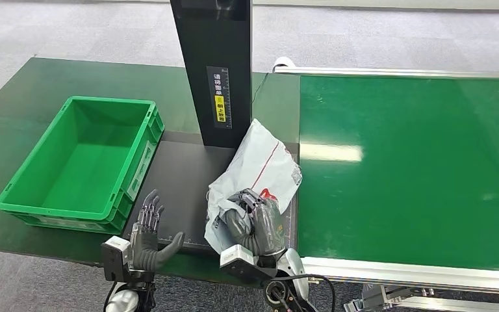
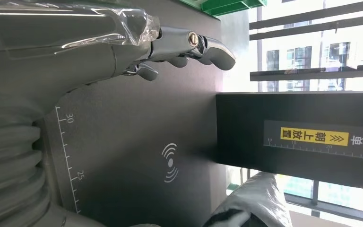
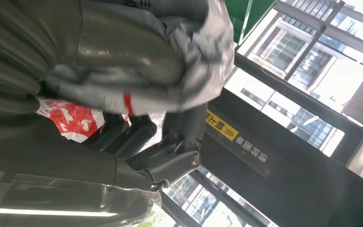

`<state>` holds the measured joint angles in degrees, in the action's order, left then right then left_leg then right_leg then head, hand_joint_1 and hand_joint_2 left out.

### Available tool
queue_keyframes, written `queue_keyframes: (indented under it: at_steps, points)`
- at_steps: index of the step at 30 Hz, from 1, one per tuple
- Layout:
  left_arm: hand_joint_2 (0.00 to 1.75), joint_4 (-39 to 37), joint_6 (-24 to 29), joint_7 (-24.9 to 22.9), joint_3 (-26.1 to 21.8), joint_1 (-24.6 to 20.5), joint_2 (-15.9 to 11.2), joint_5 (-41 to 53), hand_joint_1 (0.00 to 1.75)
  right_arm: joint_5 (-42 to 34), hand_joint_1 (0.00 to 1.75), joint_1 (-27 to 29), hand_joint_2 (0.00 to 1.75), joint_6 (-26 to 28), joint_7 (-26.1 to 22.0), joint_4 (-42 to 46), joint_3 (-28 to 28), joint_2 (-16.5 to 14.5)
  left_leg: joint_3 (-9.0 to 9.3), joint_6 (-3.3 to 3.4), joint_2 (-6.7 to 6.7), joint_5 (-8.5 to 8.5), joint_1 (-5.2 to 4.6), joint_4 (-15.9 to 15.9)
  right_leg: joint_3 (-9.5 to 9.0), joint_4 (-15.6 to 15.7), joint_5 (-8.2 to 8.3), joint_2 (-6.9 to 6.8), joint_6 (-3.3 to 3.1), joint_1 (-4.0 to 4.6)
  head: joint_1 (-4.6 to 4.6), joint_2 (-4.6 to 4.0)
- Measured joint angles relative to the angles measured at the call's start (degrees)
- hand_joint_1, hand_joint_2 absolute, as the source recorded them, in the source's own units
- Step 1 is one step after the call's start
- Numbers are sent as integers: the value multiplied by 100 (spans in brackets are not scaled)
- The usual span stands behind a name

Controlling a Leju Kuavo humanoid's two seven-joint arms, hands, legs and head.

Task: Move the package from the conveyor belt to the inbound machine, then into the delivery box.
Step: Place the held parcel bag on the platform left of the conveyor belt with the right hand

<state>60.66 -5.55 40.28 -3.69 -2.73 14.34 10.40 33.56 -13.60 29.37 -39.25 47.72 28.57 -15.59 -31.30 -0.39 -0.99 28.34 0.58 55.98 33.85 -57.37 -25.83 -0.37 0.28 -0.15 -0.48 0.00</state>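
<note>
White package (image 1: 260, 162) half-hides the gripping right hand's (image 1: 255, 224) fingers (image 3: 137, 137)

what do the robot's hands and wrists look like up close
Both the left hand and the right hand are dark grey, with jointed metallic fingers and a thick grey thumb. A pale boxy wrist block sits behind each, with a grey ribbed cover. A black cable loops below the right wrist.

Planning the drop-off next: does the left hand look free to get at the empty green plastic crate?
Probably yes. The left hand is open over the black scanner platform, the green plastic crate sits right beside it, nothing between. The white plastic package is in the right hand.
</note>
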Motion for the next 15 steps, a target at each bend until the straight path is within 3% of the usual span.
queue_keyframes:
  at_steps: [15]
  points:
    - [175, 7, 16, 0, -46, -31, 2, 36, 0, -1387, 0, 47, 175, -1506, -68, 56, -227, 4, 2, 0, -1, 0, 0, 0, 0, 0, 0, 0, 0, 0, -1, 0]
